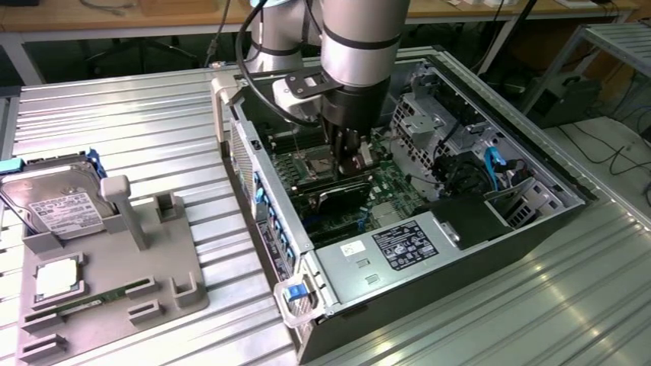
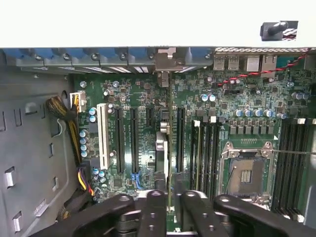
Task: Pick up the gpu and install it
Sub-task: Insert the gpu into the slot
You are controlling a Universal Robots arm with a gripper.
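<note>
The gpu (image 1: 344,191) stands on edge inside the open computer case (image 1: 529,221), over the green motherboard (image 1: 392,187). In the wrist view the gpu (image 2: 169,128) shows edge-on as a thin line between the black expansion slots, and its silver bracket (image 2: 166,61) meets the case's rear wall. My gripper (image 1: 346,152) reaches straight down into the case over the card. In the wrist view the gripper (image 2: 171,210) has its black fingers (image 2: 153,212) pressed close on either side of the card's upper edge.
A grey fixture tray (image 1: 178,293) lies at the exterior view's left, with a silver hard drive (image 1: 56,206), a processor (image 1: 59,278) and a green memory stick (image 1: 87,303). Inside the case are the power supply (image 1: 402,248), drive cages (image 1: 428,122) and the processor socket (image 2: 245,173).
</note>
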